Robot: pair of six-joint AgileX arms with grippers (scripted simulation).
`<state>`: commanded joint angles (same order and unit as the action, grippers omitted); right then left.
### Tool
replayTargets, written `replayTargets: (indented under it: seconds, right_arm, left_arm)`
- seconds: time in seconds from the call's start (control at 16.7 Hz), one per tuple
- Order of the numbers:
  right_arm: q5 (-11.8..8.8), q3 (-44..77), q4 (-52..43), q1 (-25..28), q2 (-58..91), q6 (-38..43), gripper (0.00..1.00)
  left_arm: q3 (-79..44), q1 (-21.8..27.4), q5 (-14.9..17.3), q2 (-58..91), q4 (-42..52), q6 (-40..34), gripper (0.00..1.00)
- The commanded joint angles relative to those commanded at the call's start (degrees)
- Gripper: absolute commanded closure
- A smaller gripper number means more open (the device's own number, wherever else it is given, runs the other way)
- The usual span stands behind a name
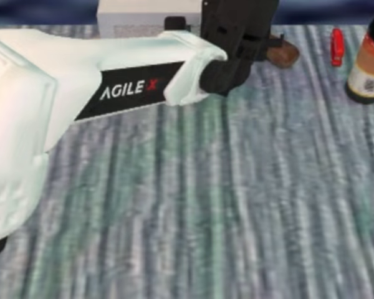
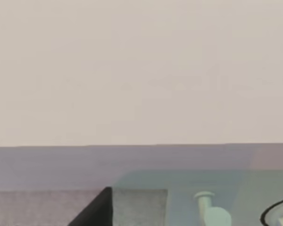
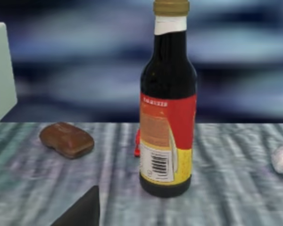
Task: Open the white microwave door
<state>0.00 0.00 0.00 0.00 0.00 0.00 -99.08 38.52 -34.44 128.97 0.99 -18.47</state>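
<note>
1. Our left arm (image 1: 112, 81) stretches from the left edge to the top centre, its gripper (image 1: 237, 43) against the white microwave (image 1: 148, 14); fingers' state: cannot tell.
2. The microwave door itself isn't visible.
3. A sauce bottle (image 1: 369, 59) stands upper right.

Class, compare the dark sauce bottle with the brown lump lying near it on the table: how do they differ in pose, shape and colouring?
The bottle stands upright and tall; the brown lump lies low and flat. The bottle is cylindrical with a narrow neck and gold cap; the lump is a rounded block. The bottle bears a red and yellow label; the lump is plain brown. Both rest on the striped table.
</note>
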Motion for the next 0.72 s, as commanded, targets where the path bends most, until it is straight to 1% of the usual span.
replayTargets:
  seconds: [0.6,0.66,0.72]
  right_arm:
    - [0.00,0.00,0.00,0.00,0.00,0.00,0.00]
    - [0.00,0.00,0.00,0.00,0.00,0.00,0.00]
    - [0.00,0.00,0.00,0.00,0.00,0.00,0.00]
  left_arm:
    - [0.00,0.00,0.00,0.00,0.00,0.00,0.98]
    - [0.00,0.00,0.00,0.00,0.00,0.00,1.00]
    - [0.00,0.00,0.00,0.00,0.00,0.00,1.00]
